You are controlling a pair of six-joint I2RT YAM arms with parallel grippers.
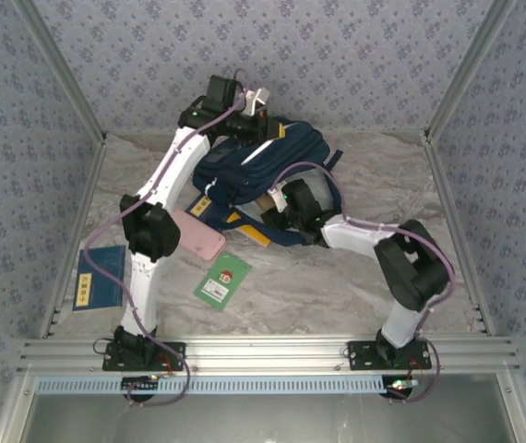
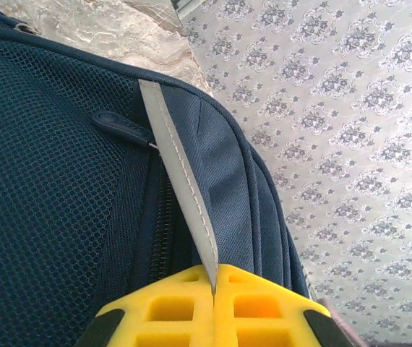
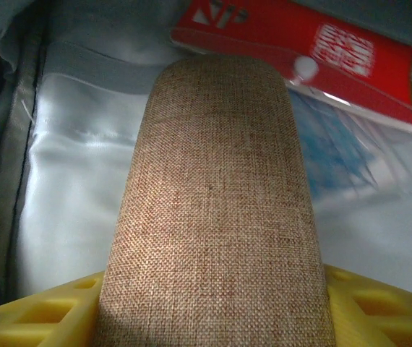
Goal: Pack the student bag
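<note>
Cloth, navy with white trim: the student bag slumps at 12 o'clock on the marbled table. A pink flat item, green card and blue booklet lie at its 8 o'clock, with bare surface at 5.

Left wrist: mesh panel at 9 o'clock. The left gripper is pinched tight on the bag's grey strip.

Right wrist: the right gripper clasps a rounded brown woven case over glossy white lining. A red-headed plastic pouch sits at 1 o'clock.

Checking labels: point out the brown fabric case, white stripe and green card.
brown fabric case (image 3: 213,202), right wrist view, woven top.
white stripe (image 2: 179,188), left wrist view, mid-length.
green card (image 1: 222,281), top external view, its middle.
</note>
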